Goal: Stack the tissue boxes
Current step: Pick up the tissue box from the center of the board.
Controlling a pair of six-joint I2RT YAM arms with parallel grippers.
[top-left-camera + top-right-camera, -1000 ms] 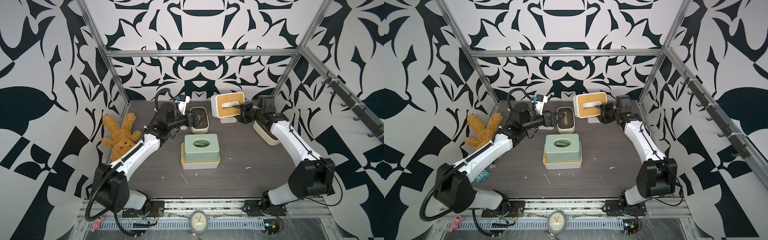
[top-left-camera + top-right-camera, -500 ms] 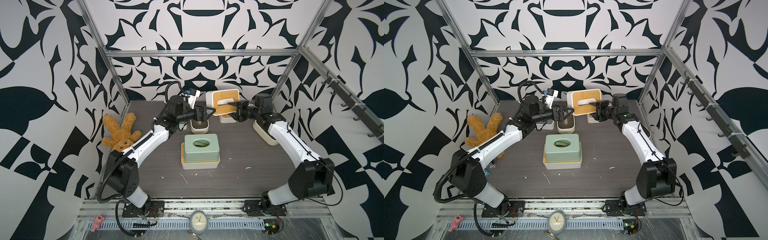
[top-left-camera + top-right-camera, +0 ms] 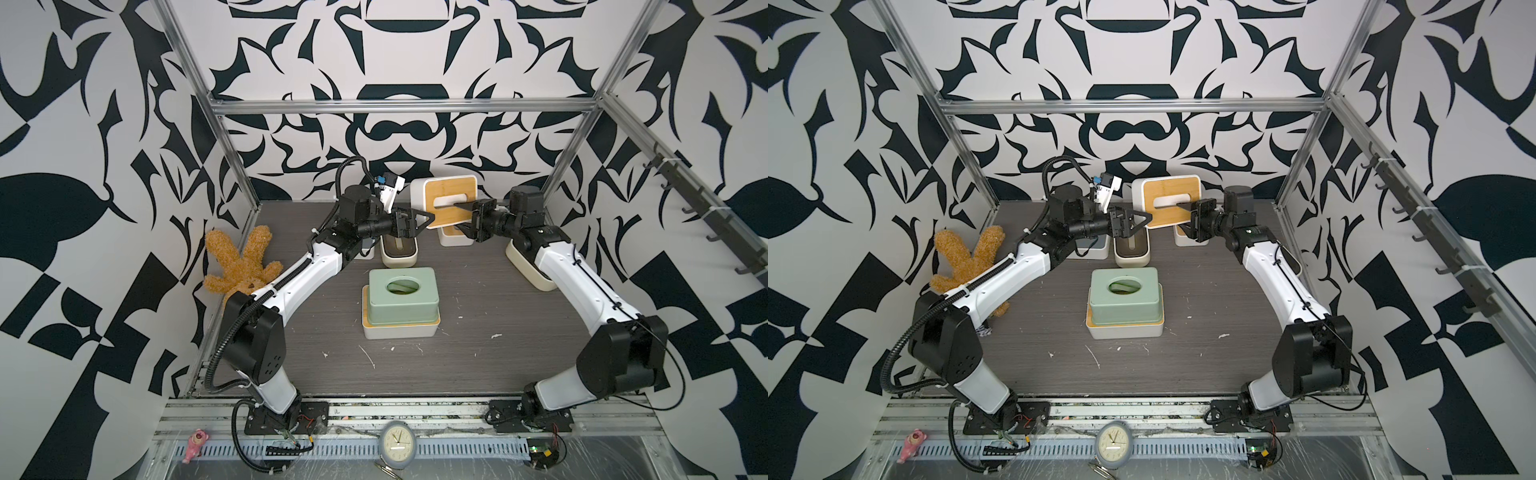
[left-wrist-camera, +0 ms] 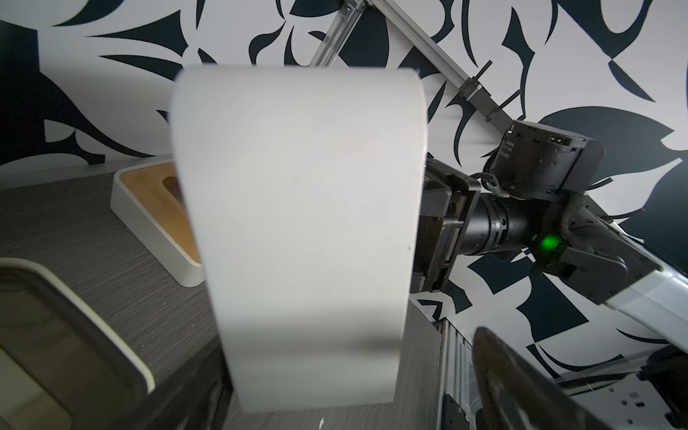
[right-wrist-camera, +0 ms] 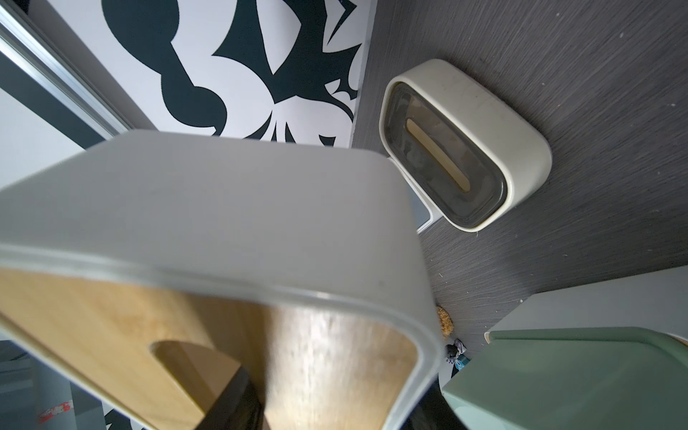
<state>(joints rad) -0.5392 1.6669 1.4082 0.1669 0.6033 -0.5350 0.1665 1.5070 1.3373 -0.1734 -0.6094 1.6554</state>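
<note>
My right gripper [image 3: 461, 216] [image 5: 331, 405] is shut on a white tissue box with a bamboo lid [image 3: 444, 199] [image 3: 1169, 195] [image 5: 223, 223]. It holds the box in the air on its side, one finger in the slot. My left gripper [image 3: 424, 222] [image 4: 353, 409] stands open at the box's white side wall; I cannot tell whether it touches. At the table's centre a mint green box [image 3: 402, 295] [image 3: 1124, 295] sits on a white bamboo-lidded box [image 3: 399, 328]. A cream box with a dark lid [image 3: 399, 249] [image 5: 465, 149] stands under the left gripper.
A second cream box [image 3: 528, 266] lies under my right forearm. Another bamboo-lidded box [image 3: 455, 239] [image 4: 156, 208] stands at the back, and a grey-lidded box [image 3: 1090, 249] sits behind my left arm. A brown plush bunny [image 3: 241, 266] lies by the left wall.
My right gripper has carried the bamboo-lidded box leftward toward the middle. The left arm has risen and reached right, up to the box's side wall.
</note>
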